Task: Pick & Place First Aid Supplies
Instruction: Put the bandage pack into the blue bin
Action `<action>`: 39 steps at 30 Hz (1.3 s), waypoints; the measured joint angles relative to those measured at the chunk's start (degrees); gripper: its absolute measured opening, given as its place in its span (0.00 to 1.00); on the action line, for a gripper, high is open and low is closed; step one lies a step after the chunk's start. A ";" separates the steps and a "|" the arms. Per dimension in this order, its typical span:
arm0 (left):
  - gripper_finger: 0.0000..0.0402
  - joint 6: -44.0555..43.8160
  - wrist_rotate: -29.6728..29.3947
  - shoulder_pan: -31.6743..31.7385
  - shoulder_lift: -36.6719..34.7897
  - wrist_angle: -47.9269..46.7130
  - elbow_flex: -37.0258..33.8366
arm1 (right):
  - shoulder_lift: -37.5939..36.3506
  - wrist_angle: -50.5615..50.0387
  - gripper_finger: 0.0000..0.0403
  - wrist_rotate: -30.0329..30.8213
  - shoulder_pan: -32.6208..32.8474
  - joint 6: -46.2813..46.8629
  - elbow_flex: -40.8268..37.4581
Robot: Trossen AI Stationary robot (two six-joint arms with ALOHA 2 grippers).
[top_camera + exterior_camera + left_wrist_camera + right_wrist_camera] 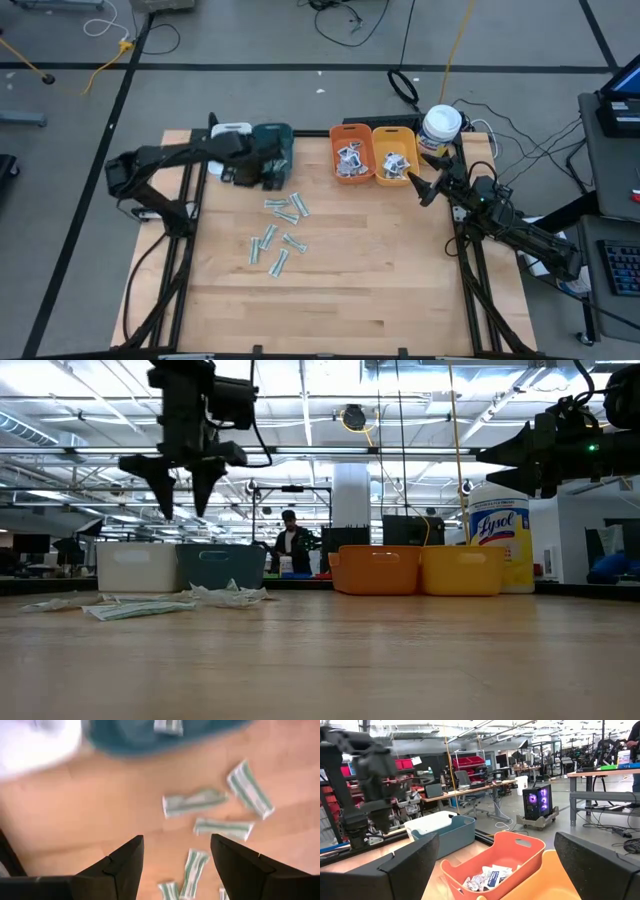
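Observation:
Several narrow pale-green strips (280, 235) lie flat and scattered on the wooden table (350, 290); the left wrist view shows them (195, 802) below my fingers. One strip (167, 726) lies in the teal bin (272, 150). White packets with blue print fill the orange bin (487, 877), and more lie in the yellow bin (393, 162). My left gripper (177, 840) hangs open, pointing down, above the table between the teal bin and the strips, with nothing between its fingers. My right gripper (497, 837) waits open at the table's right, near the yellow bin.
A white bin (232, 130) stands left of the teal bin at the table's far edge. A white canister with a yellow label (441, 127) stands at the far right corner. A person (290, 545) shows in the room beyond. Bare wood spreads across the near half.

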 joint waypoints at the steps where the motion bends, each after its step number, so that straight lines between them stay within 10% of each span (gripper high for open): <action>1: 0.59 -1.84 0.01 -1.69 -1.03 0.03 -1.31 | 0.00 0.00 0.97 0.00 -0.02 0.02 0.02; 24: 0.59 -37.75 0.13 -36.34 -6.91 3.92 -13.28 | -0.01 0.00 0.97 0.00 0.00 0.01 0.01; 39: 0.59 -41.73 1.04 -40.31 0.67 10.50 -17.41 | 0.00 0.00 0.97 0.00 0.00 0.02 0.02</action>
